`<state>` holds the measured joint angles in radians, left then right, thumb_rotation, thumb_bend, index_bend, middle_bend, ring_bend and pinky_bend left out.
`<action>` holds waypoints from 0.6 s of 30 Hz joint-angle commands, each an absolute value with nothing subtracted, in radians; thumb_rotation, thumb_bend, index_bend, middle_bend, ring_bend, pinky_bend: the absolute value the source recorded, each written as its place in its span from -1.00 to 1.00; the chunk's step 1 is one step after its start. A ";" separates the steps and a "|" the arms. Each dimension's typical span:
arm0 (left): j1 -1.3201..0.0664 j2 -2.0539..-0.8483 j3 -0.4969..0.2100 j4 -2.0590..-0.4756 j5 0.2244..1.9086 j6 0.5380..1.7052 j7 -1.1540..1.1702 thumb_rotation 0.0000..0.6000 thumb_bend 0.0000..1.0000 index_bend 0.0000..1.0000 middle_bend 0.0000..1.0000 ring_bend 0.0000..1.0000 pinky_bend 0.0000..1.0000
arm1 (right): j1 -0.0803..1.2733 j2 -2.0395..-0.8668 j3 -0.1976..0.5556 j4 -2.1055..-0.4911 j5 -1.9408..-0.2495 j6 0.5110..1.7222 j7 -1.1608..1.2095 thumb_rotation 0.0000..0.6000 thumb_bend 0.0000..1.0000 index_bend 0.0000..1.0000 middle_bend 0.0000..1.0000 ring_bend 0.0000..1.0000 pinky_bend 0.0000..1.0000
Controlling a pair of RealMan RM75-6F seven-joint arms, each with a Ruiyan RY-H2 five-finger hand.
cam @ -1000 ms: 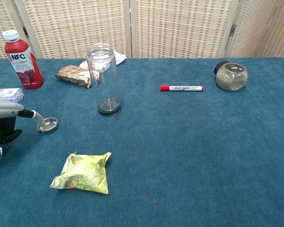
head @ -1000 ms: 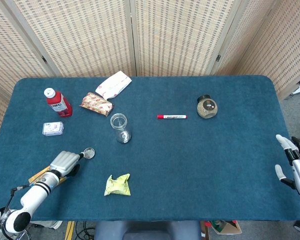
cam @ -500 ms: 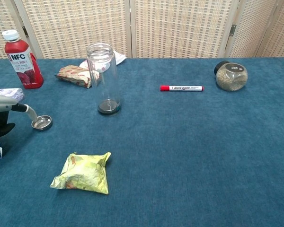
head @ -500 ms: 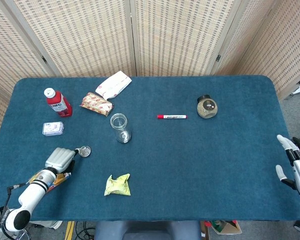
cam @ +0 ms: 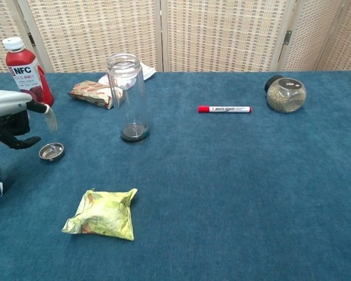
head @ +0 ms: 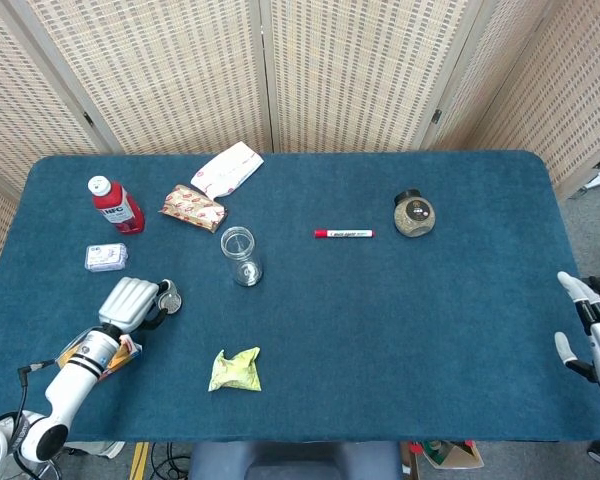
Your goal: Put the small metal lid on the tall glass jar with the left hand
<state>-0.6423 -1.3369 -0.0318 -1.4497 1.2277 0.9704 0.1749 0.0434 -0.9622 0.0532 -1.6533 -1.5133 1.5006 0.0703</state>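
Note:
The small metal lid (head: 170,298) (cam: 51,151) lies flat on the blue table, left of and nearer than the tall glass jar (head: 239,255) (cam: 127,96), which stands upright and uncovered. My left hand (head: 130,300) (cam: 13,119) hovers just left of and above the lid, fingers apart, holding nothing; one finger (cam: 50,120) points down over the lid without touching it. My right hand (head: 590,335) hovers open at the table's right edge, seen only in the head view.
A red juice bottle (head: 115,205) (cam: 23,73), snack packets (head: 192,208) and a small white box (head: 106,258) sit behind the left hand. A yellow-green bag (head: 235,369) (cam: 102,213) lies near the front. A red marker (head: 344,233) and round jar (head: 414,214) lie to the right.
My left hand dragged the lid a little left and away from the front edge, then lifted off it and rose. The lid now lies free on the table.

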 commanded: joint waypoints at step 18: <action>-0.671 -1.477 -0.074 -1.230 1.232 0.890 0.137 1.00 -0.44 0.00 0.98 0.93 1.00 | 0.033 -0.961 0.052 -1.647 -1.510 1.509 0.077 1.00 -0.16 -0.90 -0.71 -0.95 -0.75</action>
<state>-0.6695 -1.4747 -0.0716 -1.2327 1.2328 0.8925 0.1370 0.0332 -0.9608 0.0523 -1.6475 -1.5103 1.5087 0.0771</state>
